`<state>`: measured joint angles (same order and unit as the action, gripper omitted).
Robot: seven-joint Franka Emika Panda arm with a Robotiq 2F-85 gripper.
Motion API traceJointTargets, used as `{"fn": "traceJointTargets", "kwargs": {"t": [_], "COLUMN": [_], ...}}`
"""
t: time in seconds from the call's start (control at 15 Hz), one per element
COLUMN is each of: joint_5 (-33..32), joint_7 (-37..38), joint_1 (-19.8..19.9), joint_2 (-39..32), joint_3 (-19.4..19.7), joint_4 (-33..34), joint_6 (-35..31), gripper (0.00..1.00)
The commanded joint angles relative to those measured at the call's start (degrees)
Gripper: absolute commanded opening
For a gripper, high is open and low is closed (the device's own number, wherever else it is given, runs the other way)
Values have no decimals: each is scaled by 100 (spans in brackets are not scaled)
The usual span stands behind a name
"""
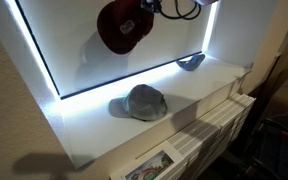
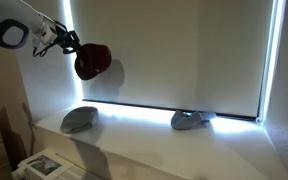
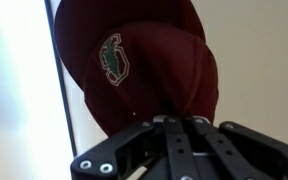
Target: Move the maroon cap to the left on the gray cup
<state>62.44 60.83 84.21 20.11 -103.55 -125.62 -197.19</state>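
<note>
The maroon cap (image 1: 122, 26) hangs in the air in front of the window blind, held by my gripper (image 1: 156, 10), which is shut on its back edge. It also shows in an exterior view (image 2: 92, 61), with the gripper (image 2: 70, 42) at its upper left. In the wrist view the cap (image 3: 144, 65) fills the upper middle of the frame, its pale logo facing the camera, and the fingers (image 3: 174, 120) are closed on the fabric. A light gray cap (image 1: 139, 102) lies on the sill below the maroon cap; it shows in both exterior views (image 2: 81, 119).
A smaller bluish-gray object (image 1: 191, 62) lies on the white sill (image 1: 219, 75) further along, also seen in an exterior view (image 2: 191, 120). A white radiator (image 1: 214, 125) runs under the sill. Papers (image 2: 39, 165) lie on a low surface nearby.
</note>
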Motion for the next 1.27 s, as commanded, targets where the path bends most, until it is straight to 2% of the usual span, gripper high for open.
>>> {"fn": "traceJointTargets", "kwargs": {"t": [0.0, 0.07, 0.13, 0.27, 0.47, 0.67, 0.73, 0.8, 0.93, 1.07, 1.13, 1.2], "joint_5": [-156, -96, -97, -69, 16, 72, 124, 265, 463, 579, 487, 494], "joint_7": [546, 577, 577, 533, 471, 440, 477, 674, 832, 976, 833, 872], "joint_1": [1376, 1632, 1907, 2463, 3368, 4068, 4168, 4204, 4514, 4875, 4373, 4544], "joint_2": [716, 904, 975, 965, 1073, 1061, 1095, 1283, 1190, 1173, 1213, 1213], "joint_3": [-1185, -1403, -1670, -2279, -3169, -3718, -3756, -3615, -3579, -3531, -3234, -3235], "joint_4": [44, 53, 59, 25, 88, 202, 202, 199, 161, 191, 186, 188], "joint_6": [353, 548, 671, 793, 810, 667, 497, 446, 320, 599, 603, 626], "gripper": [1, 31, 32, 44, 67, 89, 95, 99, 100, 100, 100, 100]}}
